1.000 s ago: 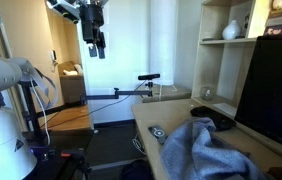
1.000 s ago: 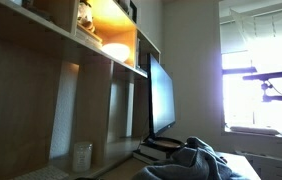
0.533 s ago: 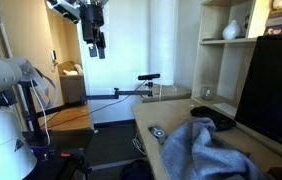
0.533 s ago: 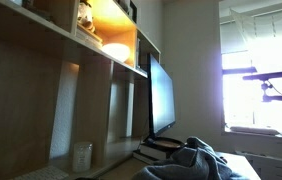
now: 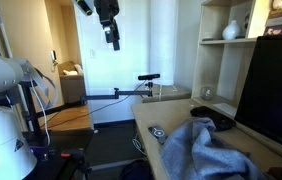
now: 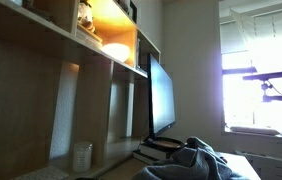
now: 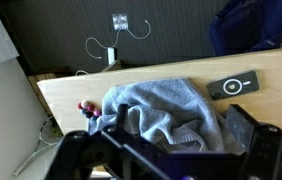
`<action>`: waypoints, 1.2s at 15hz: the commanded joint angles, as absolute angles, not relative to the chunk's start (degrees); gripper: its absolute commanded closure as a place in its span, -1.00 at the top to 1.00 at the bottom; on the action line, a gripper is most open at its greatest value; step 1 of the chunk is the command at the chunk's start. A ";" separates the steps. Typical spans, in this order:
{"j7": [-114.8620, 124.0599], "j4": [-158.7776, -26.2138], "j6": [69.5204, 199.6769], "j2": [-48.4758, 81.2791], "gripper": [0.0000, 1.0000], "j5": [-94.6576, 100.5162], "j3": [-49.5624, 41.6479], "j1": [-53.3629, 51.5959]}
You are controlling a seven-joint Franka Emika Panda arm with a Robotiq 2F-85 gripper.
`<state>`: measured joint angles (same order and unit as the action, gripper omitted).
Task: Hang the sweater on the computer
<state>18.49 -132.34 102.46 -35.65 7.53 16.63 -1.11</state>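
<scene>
Lying crumpled on tabletop [image 5: 171, 115] beside computer [image 5: 273, 90]: sweater [image 5: 206, 150]. Jaws spread apart, empty, high, well apart from computer.

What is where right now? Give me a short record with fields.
sweater: crumpled in a heap on the desk, in front of the monitor
monitor: upright, screen dark, nothing hung on it
hand: open, empty, raised high, clear of the sweater
small dark device: flat on the desk beside the sweater
task state: sweater not yet picked up
</scene>
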 commanded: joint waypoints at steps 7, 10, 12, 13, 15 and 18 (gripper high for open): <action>4.80 -111.13 97.22 -17.86 1.00 8.87 12.51 -4.57; 2.60 -106.10 94.00 -12.39 1.00 11.34 12.59 -4.83; 3.49 -102.73 91.15 -8.27 1.00 12.67 12.59 -4.70; 4.67 -101.19 89.76 -6.09 1.00 13.67 12.66 -4.68; 4.17 -104.91 92.05 -8.97 1.00 12.75 11.73 -5.35; 4.15 -104.10 91.80 -7.13 1.00 12.79 11.24 -5.70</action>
